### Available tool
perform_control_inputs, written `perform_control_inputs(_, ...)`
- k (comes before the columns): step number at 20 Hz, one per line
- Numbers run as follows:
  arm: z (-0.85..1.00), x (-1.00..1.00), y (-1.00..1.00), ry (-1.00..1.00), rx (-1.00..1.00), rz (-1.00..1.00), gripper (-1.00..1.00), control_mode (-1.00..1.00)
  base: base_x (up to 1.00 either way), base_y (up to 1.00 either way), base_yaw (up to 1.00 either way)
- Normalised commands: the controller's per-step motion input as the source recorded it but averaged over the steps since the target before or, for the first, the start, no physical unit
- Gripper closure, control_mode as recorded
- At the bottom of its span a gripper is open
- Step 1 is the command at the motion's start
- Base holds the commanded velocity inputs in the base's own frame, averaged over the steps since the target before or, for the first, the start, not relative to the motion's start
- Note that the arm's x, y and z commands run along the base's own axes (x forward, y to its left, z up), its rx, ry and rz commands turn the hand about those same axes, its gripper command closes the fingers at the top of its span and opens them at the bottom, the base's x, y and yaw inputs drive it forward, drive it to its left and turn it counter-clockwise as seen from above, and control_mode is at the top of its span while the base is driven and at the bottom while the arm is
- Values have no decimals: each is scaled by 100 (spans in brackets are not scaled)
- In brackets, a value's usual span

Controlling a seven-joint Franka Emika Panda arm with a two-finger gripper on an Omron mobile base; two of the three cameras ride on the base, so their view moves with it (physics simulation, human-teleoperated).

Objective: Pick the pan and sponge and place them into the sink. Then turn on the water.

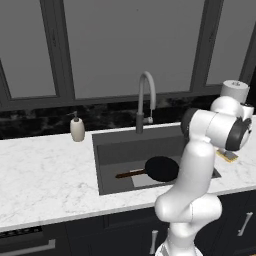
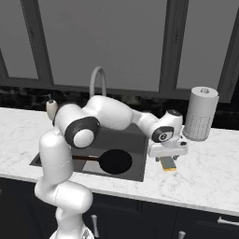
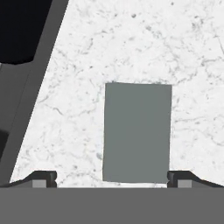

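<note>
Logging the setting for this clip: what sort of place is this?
A simulated home kitchen, by the look of it: a marble-look counter with a sunken sink, a gooseneck faucet under dark windows, and a paper towel roll.

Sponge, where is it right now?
The sponge lies on the white counter just right of the sink, under the open gripper, near the paper towel roll.
</note>
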Motion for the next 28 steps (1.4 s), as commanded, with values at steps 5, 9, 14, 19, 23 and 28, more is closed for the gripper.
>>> perform_control_inputs(5,-31,30,-9,-8,0,0,-100,-100,0,0,0)
perform_control_inputs(9,-21,22,-12,-4,0,0,-100,-100,0,0,0)
perform_control_inputs(14,-10,3,-10,-1,0,0,-100,-100,0,0,0)
perform_control_inputs(19,-18,0,-2,0,0,0,-100,-100,0,0,0)
perform_control_inputs(23,-19,0,0,0,0,0,-100,-100,0,0,0)
perform_control_inputs(28,-27,0,0,-3,0,0,-100,-100,0,0,0)
